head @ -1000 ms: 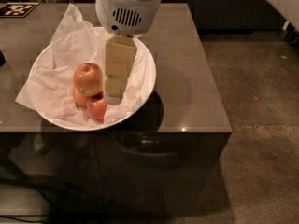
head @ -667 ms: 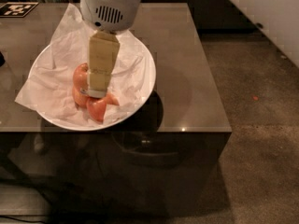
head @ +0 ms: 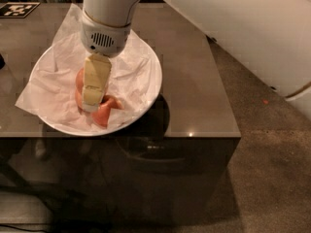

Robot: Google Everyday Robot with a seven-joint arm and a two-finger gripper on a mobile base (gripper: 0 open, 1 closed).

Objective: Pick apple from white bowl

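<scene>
The white bowl (head: 156,79) sits on the left part of a dark table, lined with crumpled white tissue paper (head: 51,89). My gripper (head: 90,104) hangs from the white wrist (head: 104,35) and reaches down into the bowl, right over the apples. The apple (head: 78,81) is mostly hidden behind the gripper; only its orange-red left edge shows, and no sticker is visible. A redder apple (head: 103,112) lies just right of and below the gripper's tip.
The dark glossy table (head: 194,86) has its front edge near the bowl. A black-and-white marker tag (head: 17,8) lies at the back left corner. My white arm (head: 233,28) crosses the upper right. Brown floor (head: 272,169) lies to the right.
The gripper has moved left and lower into the bowl, from beside the apples to directly over them, now covering most of the large apple. More of the arm is in view.
</scene>
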